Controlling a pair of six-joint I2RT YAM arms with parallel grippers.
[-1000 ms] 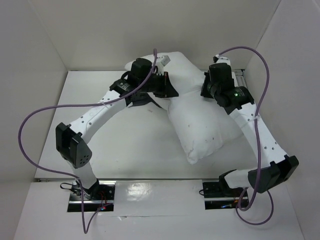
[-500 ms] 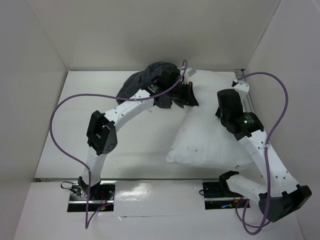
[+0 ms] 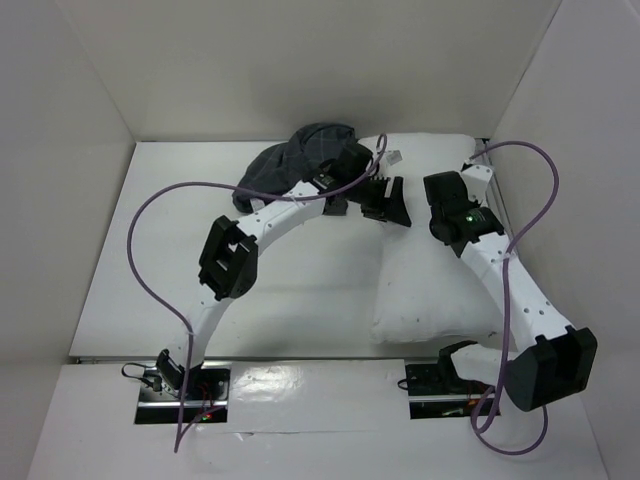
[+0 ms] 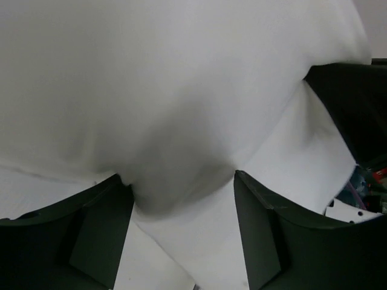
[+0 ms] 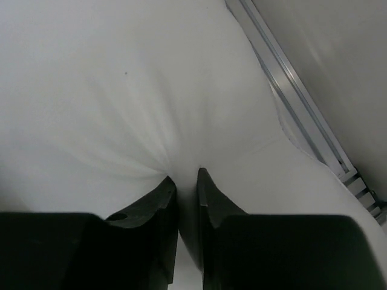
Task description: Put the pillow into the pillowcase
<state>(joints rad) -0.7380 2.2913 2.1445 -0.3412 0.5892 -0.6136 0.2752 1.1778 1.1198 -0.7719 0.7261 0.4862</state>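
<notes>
Top external view, your plump white pillow (image 3: 440,290) on the table's (image 3: 150,250) right side, limp charcoal grid-lined pillowcase (image 3: 300,155) heaped under your left arm (image 3: 290,205), left gripper (image 4: 179,181) spread around a soft bulge, right gripper (image 5: 184,176) pinching 1 pillow fold.

The pillow (image 3: 430,290) is plain white cloth, matt and soft, puckering into fine creases. The pillowcase (image 3: 300,150) is limp, dull charcoal cloth with a thin light grid. The left gripper (image 4: 179,205) and right gripper (image 5: 186,181) look like matt black plastic. The cables (image 3: 150,215) are smooth and purple. The rail (image 5: 290,90) is brushed metal. The table (image 3: 150,250) is matt white, its near strip (image 3: 300,385) glossy.
</notes>
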